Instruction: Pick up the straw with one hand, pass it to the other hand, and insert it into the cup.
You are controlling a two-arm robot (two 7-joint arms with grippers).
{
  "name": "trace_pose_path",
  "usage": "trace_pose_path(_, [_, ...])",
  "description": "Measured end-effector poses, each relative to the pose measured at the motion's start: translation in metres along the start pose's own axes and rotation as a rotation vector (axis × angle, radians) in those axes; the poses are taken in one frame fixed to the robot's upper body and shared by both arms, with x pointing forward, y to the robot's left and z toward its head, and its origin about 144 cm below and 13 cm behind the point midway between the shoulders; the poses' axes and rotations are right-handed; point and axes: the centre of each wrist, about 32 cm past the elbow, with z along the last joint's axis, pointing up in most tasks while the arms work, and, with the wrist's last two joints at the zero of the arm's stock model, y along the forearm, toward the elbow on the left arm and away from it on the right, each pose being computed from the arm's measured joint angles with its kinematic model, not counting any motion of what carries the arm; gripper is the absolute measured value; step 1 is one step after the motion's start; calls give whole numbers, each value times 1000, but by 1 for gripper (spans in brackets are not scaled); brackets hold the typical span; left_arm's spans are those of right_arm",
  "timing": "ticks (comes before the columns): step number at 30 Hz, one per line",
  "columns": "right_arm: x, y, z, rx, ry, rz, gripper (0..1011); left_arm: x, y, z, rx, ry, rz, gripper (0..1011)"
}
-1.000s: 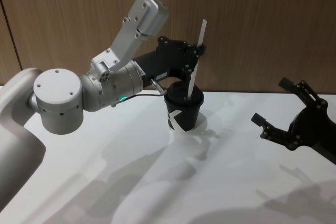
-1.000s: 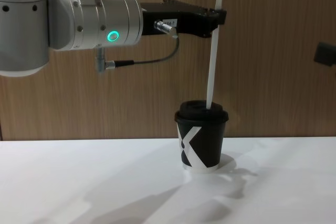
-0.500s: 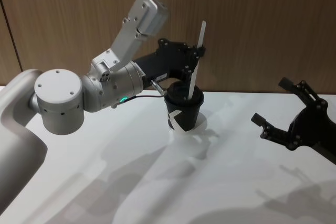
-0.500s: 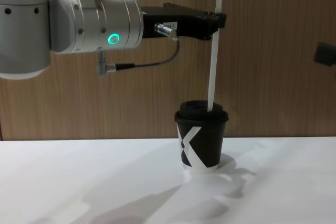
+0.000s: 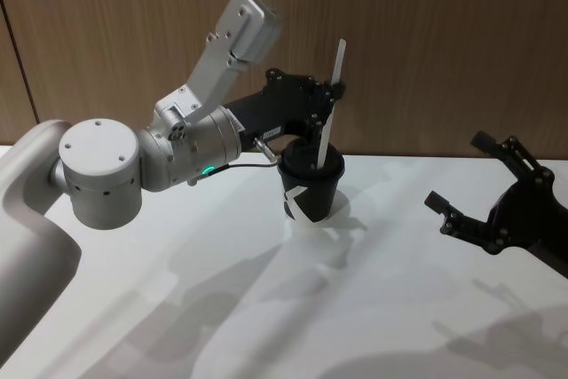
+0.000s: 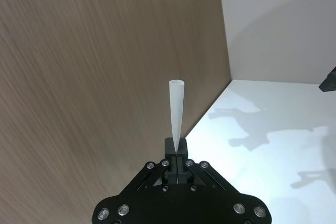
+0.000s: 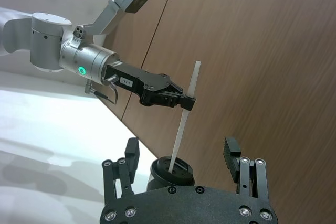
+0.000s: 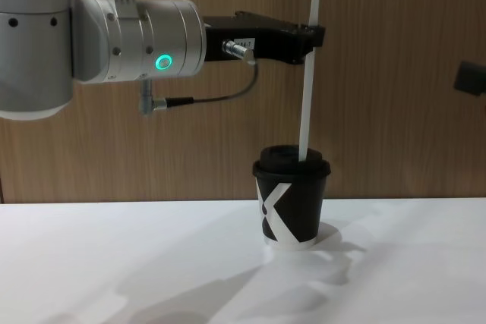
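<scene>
A: From the head, the left gripper point(image 5: 330, 95) is clamped on the straw point(image 5: 328, 113), whose lower end sits in the cup point(image 5: 311, 188) below it; the right gripper point(image 5: 484, 193) waits spread, well off to the side.

B: Chest view: the light, bendable straw point(image 8: 307, 96) is pinched high, so it could flex. The white table point(image 8: 152, 263) meets a wood wall point(image 8: 395, 51).

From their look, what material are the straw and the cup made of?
The straw: probably matte white paper or plastic, thin, straight and opaque. The cup: probably paper, matte black with a printed white mark and base band; its domed lid looks like black plastic.
</scene>
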Motion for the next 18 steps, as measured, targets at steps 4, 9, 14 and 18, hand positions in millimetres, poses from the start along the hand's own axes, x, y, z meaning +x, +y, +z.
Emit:
trace_pose_path(4, [0,0,0,0,0,0,1001,0,0,-1,3,-4,2,5])
trace_pose_path(9, [0,0,0,0,0,0,1001,0,0,-1,5,-7,4,84])
trace_pose_path(14, [0,0,0,0,0,0,1001,1,0,-2,7,-10,6,208])
trace_pose_path(18, [0,0,0,0,0,0,1001,1,0,-2,7,-11,6,322])
